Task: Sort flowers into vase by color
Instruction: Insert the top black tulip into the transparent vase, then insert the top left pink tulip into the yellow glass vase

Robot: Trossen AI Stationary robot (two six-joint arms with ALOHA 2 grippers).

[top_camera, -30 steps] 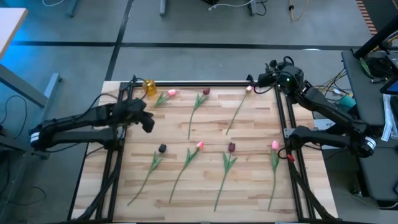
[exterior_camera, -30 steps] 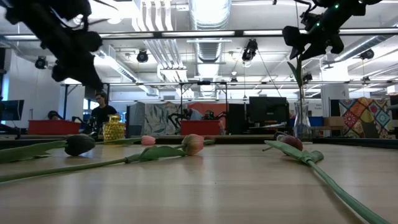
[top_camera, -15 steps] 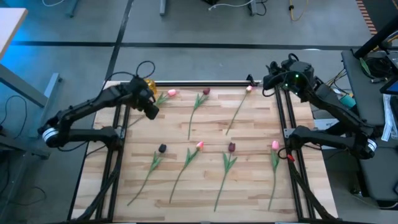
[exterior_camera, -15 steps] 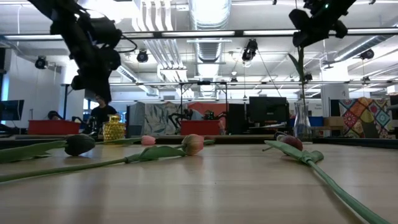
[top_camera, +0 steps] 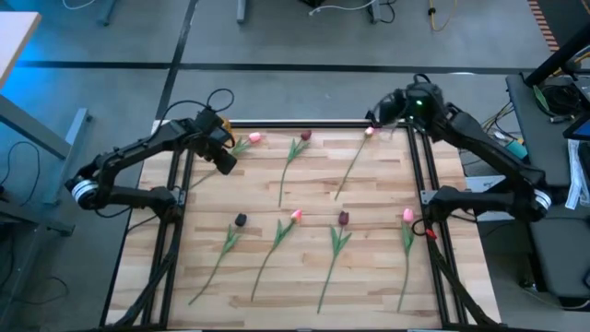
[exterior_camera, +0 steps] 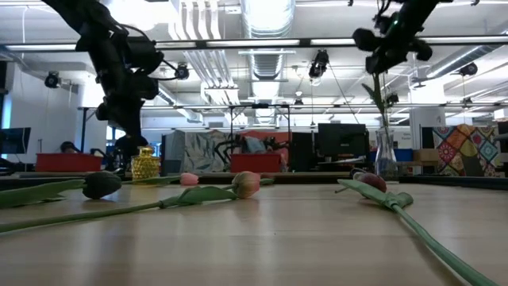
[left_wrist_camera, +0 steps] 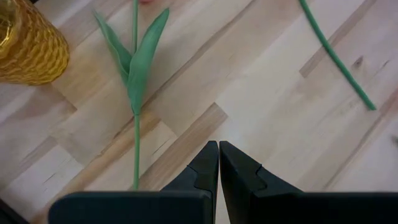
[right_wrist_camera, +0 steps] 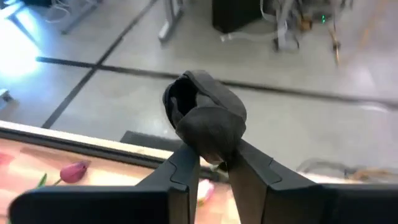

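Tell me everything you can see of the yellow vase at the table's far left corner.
The yellow vase looks like amber glass with a ribbed, bumpy surface, a squat rounded body and a narrower neck. It stands upright on the wooden table, and no stems show rising from it. A pink tulip lies close beside it without touching. The left gripper hangs nearby, clear of it.

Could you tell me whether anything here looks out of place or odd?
Yes: the right end effector pinches a tulip by its dark head rather than its stem, which dangles into the clear vase. The head may get crushed. Nothing else looks spilled or toppled.
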